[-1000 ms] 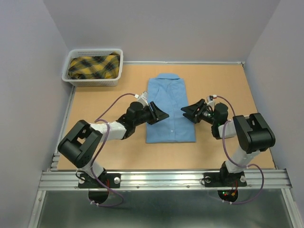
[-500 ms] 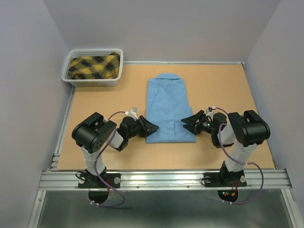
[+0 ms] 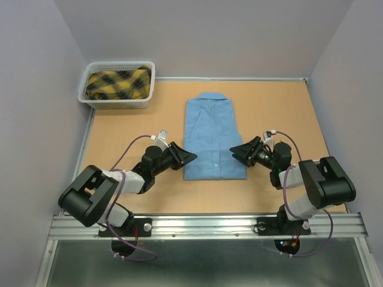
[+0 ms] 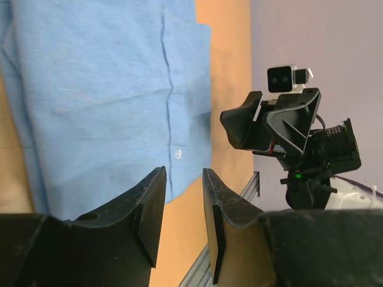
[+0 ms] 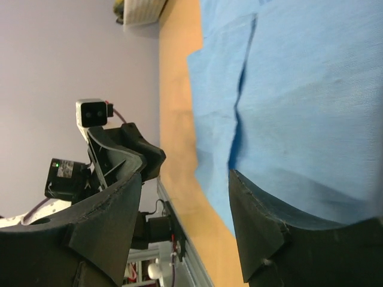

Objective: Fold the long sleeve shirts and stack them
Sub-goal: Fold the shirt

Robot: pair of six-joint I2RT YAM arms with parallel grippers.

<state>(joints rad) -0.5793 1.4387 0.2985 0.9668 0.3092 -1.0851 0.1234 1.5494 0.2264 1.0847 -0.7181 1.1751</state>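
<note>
- Light blue shirt (image 3: 210, 137): folded flat at the centre of the bench (image 3: 119, 137), collar toward 12 o'clock.
- Left hand (image 3: 187, 156): at the shirt's 8 o'clock, just beside its lower corner; jaws narrowly apart, holding nothing.
- Right hand (image 3: 239, 149): at the shirt's 4 o'clock; jaws wide apart, holding nothing.
- Basket (image 3: 116, 103): at 10 o'clock, containing yellow plaid cloth (image 3: 116, 84).

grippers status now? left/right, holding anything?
Left gripper: open, narrow gap, holding nothing, at the light blue shirt's edge.
Right gripper: open wide, holding nothing, at the shirt's opposite edge.
</note>
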